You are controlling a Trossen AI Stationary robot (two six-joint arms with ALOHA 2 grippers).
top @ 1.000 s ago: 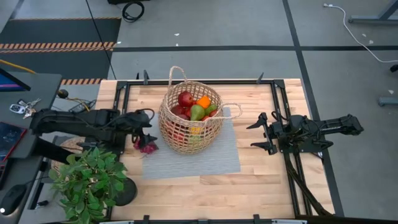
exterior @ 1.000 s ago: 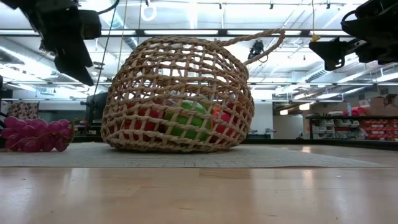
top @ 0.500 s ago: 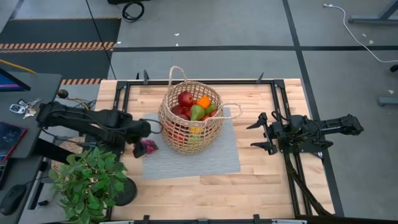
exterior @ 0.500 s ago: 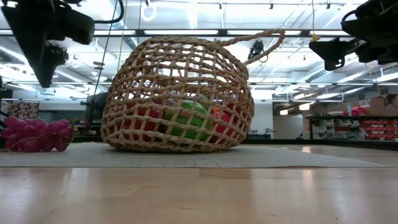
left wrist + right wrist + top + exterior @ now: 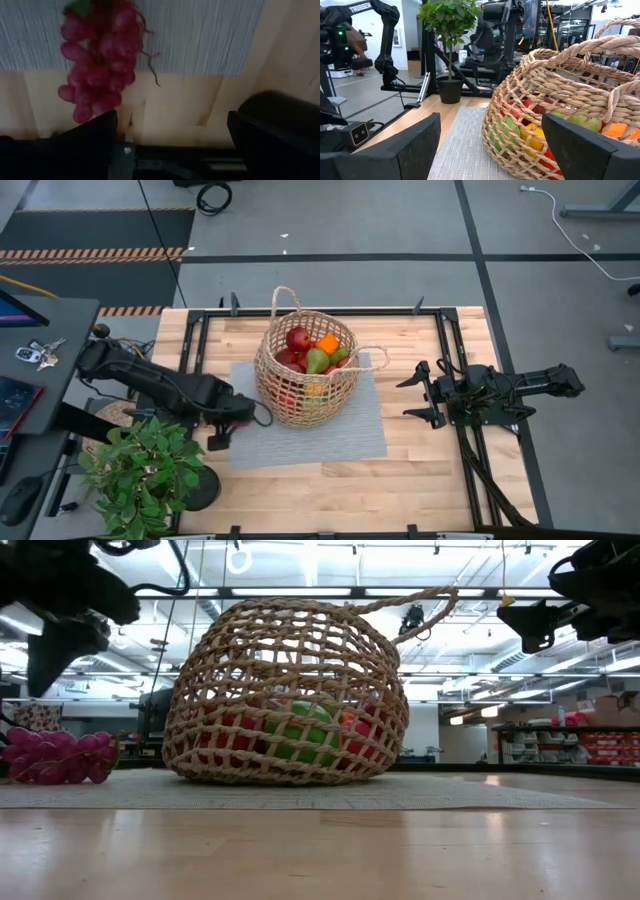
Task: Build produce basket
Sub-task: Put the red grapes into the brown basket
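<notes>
The tan wicker basket (image 5: 305, 370) stands on a grey mat (image 5: 320, 430) and holds produce (image 5: 312, 352): red apples, a green pear and an orange piece. A bunch of dark-red grapes (image 5: 97, 55) lies across the mat's left edge, partly on the wooden table, left of the basket (image 5: 290, 690). My left gripper (image 5: 225, 425) hangs open above the grapes (image 5: 55, 755), pointing down, and hides them in the high view. Its fingers (image 5: 95, 137) are clear of the bunch. My right gripper (image 5: 425, 395) waits open and level, to the right of the basket (image 5: 560, 100).
A potted green plant (image 5: 145, 470) stands at the table's near left corner, close beside my left arm. Black frame rails (image 5: 195, 345) run along the table's sides. Bare wood (image 5: 330, 485) lies between the mat and the near edge.
My left gripper has moved toward the table's near edge and sunk a little. It has tipped over until it points straight down over the grapes, and its fingers have stayed open. The grapes and the basket have kept still.
</notes>
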